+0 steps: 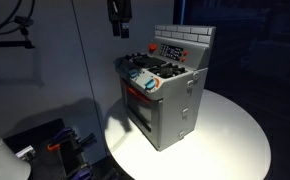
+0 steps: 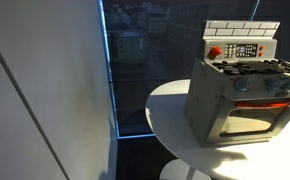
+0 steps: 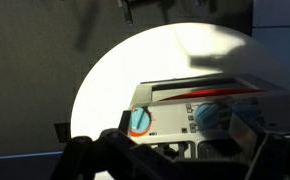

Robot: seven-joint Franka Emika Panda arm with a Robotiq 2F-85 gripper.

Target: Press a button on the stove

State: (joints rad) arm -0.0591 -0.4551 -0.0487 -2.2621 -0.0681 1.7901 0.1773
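The grey toy stove (image 1: 167,100) stands on a round white table (image 1: 230,135) and shows in both exterior views (image 2: 240,100). Its brick-pattern back panel carries a red button (image 2: 214,52) and a small keypad (image 1: 170,49). Black burners lie on top. My gripper (image 1: 119,28) hangs well above the stove's front left corner, apart from it, and looks open and empty. In the wrist view the fingertips (image 3: 168,6) reach up to just below mid-height. Level with them are the stove's front panel (image 3: 180,115) and its teal knobs (image 3: 140,120). Blurred black fingers fill the bottom of that view.
The table top (image 2: 170,110) reaches a little beyond the stove. A dark glass wall stands behind it. A white panel (image 2: 45,90) fills one side. Dark equipment (image 1: 55,145) sits low beside the table.
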